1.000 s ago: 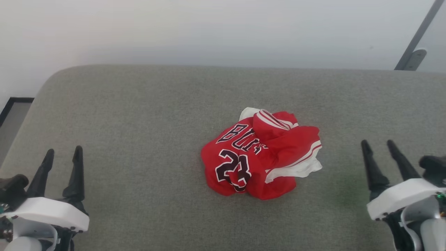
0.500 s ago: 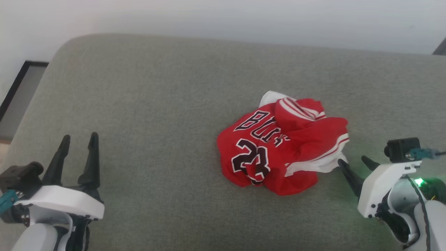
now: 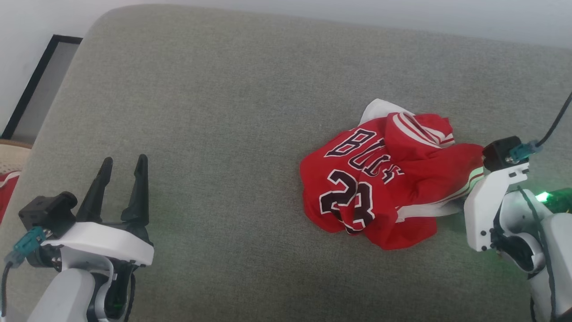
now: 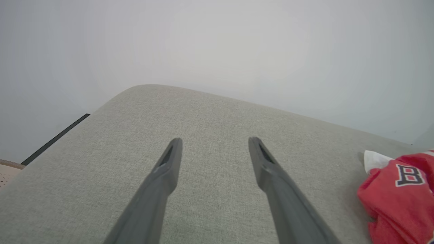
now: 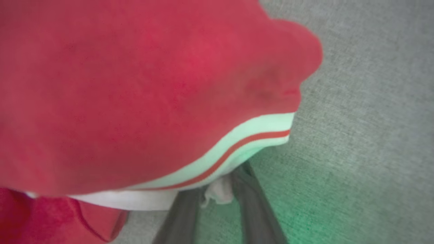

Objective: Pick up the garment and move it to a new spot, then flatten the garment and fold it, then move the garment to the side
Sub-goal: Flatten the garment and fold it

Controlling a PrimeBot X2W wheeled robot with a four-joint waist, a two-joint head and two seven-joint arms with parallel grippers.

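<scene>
a: where's the garment point(image 3: 371, 188) for you?
b: crumpled in a heap on the cushion point(image 3: 201, 112), right of the middle in my head view, number side up. the heap is a bit wider than it is deep, with its long way running across me. the white striped hem point(image 3: 424, 209) is the end turned to my right.
a: so which arm?
b: the right one. my right gripper point(image 5: 218, 193) is at that hem. my left gripper point(image 3: 125, 158) is well apart, over bare cushion on the other side, jaws wide with nothing in them.
a: have you got hold of it?
b: i cannot tell. in the right wrist view the two fingers point(image 5: 256, 213) run in low under the hem, drawn partway together, with a tuck of white cloth between them. whether they pinch it or it just lies there, i can't say.
a: pose?
b: the right wrist is rolled onto its side just beside the heap, fingers pointing across toward my left, angled steeply down to the cushion. the left fingers point away from me.
a: and the lift?
b: i judge it hangs on that hem. if the bite is only one thin fold, it may slip once the heap's weight comes on.
</scene>
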